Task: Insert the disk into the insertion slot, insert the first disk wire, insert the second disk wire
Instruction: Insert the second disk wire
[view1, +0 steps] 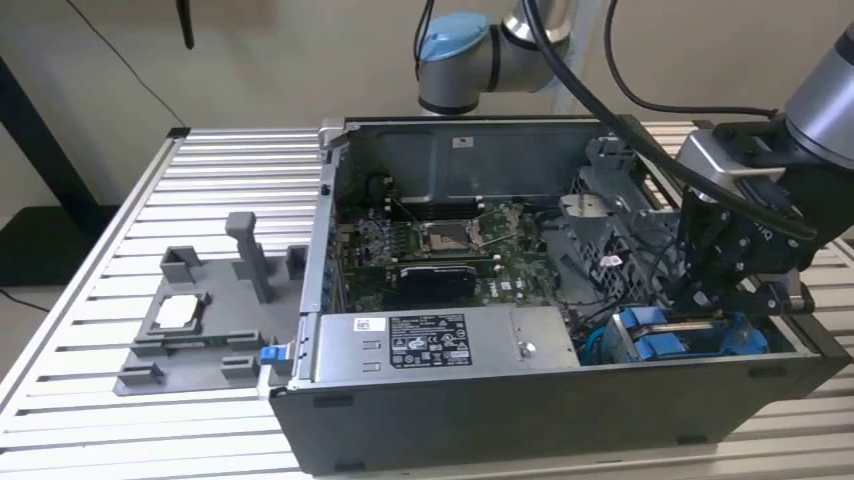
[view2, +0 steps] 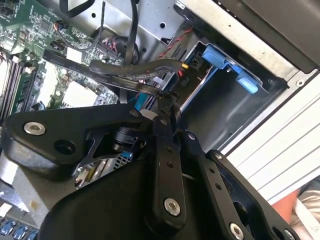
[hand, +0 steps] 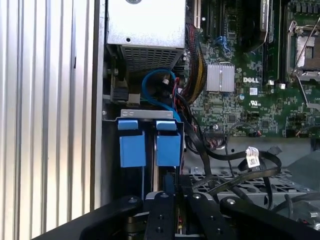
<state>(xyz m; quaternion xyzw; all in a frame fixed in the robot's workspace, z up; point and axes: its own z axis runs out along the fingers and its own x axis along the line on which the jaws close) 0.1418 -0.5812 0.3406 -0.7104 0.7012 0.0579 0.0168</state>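
My gripper (view1: 705, 300) reaches down into the open computer case at the exterior view's right. It hangs just behind the insertion slot (view1: 617, 322), a grey metal bay with blue trim. The disk's blue carrier (hand: 132, 147) sits in the slot (hand: 150, 114), and the disk's silver edge shows. In both wrist views the black fingers (hand: 162, 200) stand close together. They are closed on the dark end of a black disk wire (view2: 145, 85) that loops in from the board side. The gripper (view2: 162, 119) is right at the carrier (view2: 225, 60).
The grey labelled power-supply box (view1: 427, 340) lies along the case front beside the bay. A green motherboard (hand: 240, 95) and loose black cables (hand: 235, 165) fill the case middle. A blue wire (hand: 155, 87) curls by the bay. A grey fixture (view1: 200, 320) stands on the slatted table (view1: 80, 330).
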